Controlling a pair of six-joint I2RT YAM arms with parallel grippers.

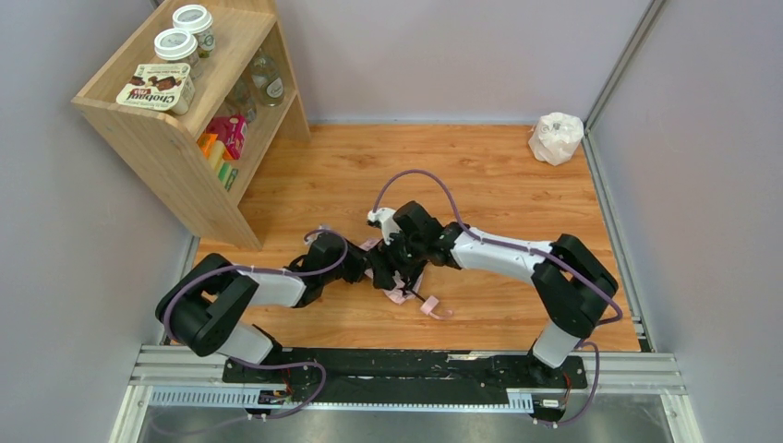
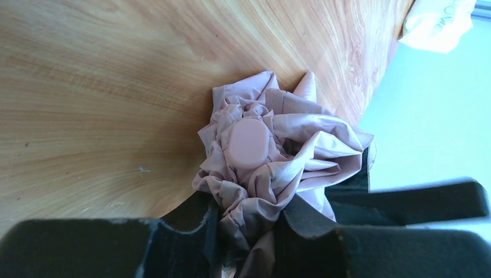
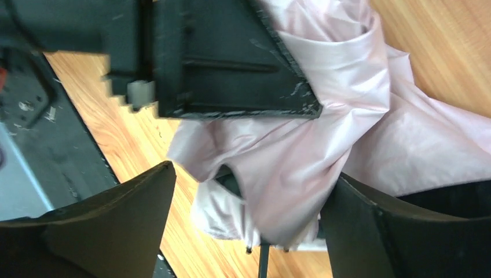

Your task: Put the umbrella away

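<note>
1 umbrella (image 2: 249, 142) | left hand (image 2: 246, 223) | right hand (image 3: 255, 185) | 1 shelf (image 1: 166, 148) | 1 bag (image 1: 556, 138)

Overhead light: bright and even from above, with faint soft shadows under the arms on the orange wood-grain desk (image 1: 499, 175).
Overhead sharpness: crisp across the frame, no glare.
Left wrist focus: pale pink fabric umbrella (image 2: 255, 145) sharp; left claw (image 2: 249, 220) soft and dark at the bottom edge.
Left wrist exposure: upper right corner washed out.
Right wrist focus: soft throughout; right claw (image 3: 255, 179) blurred, nearly featureless.
Right wrist exposure: pink fabric brightly lit, folds shaded beneath.
</note>
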